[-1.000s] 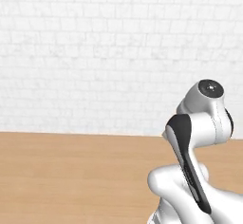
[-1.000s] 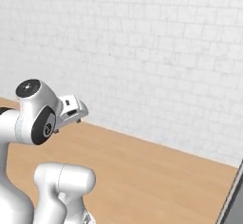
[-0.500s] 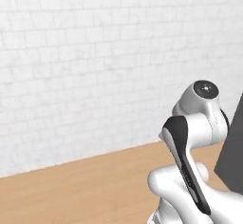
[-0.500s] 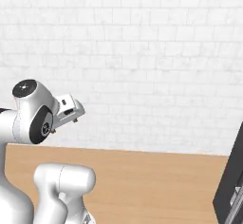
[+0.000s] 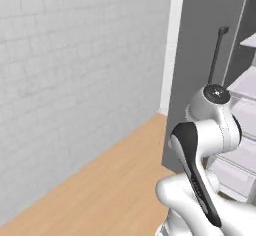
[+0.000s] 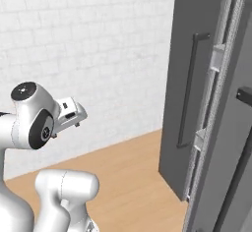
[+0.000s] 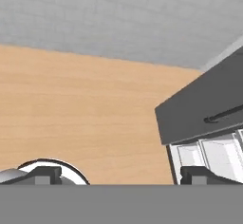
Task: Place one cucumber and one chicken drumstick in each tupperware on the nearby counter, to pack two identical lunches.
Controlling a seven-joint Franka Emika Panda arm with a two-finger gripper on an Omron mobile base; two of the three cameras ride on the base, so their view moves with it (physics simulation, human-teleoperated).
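Standing wide apart, the two dark finger tips of the pincer (image 7: 121,174) are released and grasp nothing; between them shows bare wooden floor (image 7: 85,104). Where the tupperware and the counter lie relative to the pincer cannot be told from these views.

Under the pincer the floor is light brown with a faint grain, running up to a white brick wall (image 7: 118,14) of pale, shallow-jointed blocks. Toward the right finger tip in the hand view, a dark grey door (image 7: 199,109) stands closed, flat and smooth, with a thin dark bar handle (image 7: 223,115) on its face. Just beside that door's lower edge are pale compartments (image 7: 213,154) with raised white walls; what they hold is too small to tell.

From the left base view, the same door is seen meeting the wall at the floor's far corner, and pale shelves (image 5: 247,115) step down behind the arm's white, rounded elbow. From the right base view, the door rises tall and slab-like, its long handle vertical, with small grey shelf bins of the other, open door beside its edge.
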